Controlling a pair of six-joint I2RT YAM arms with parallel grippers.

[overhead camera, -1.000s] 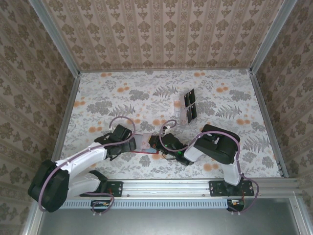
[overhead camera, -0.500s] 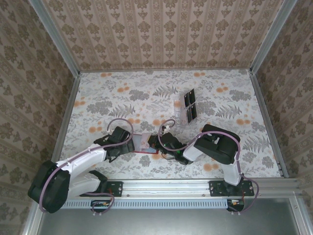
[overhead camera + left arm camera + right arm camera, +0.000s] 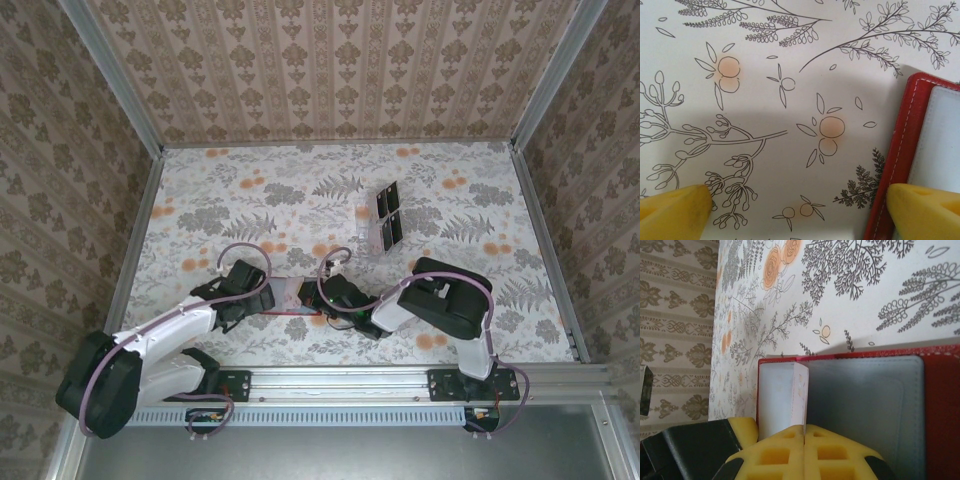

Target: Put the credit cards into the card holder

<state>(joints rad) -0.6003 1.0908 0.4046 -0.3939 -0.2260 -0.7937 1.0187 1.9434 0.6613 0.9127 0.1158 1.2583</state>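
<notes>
i'm watching the right gripper [image 3: 805,445] clenching shut on the pale inner flap [image 3: 780,395] of the red card holder [image 3: 940,390], standing that flap upright so the pocket beside it is opening up. the card holder is lying unfolded on the floral tabletop [image 3: 250,190], close to the arm bases and between the two grippers. the left gripper [image 3: 800,214] is standing released, jaws spread wide and holding nothing. one yellow fingertip [image 3: 925,210] is sitting over the holder's stitched red edge, the other over bare tabletop. i'm reading that as bracing, so the holder isn't sliding while the flap is being pulled, though i can't tell whether the fingertip is actually touching. the credit cards [image 3: 388,215] are well apart from all this, standing dark in the clear rack [image 3: 363,213] farther back. i'm seeing no dark card in the holder, so i'm judging that fetching one is coming next.
</notes>
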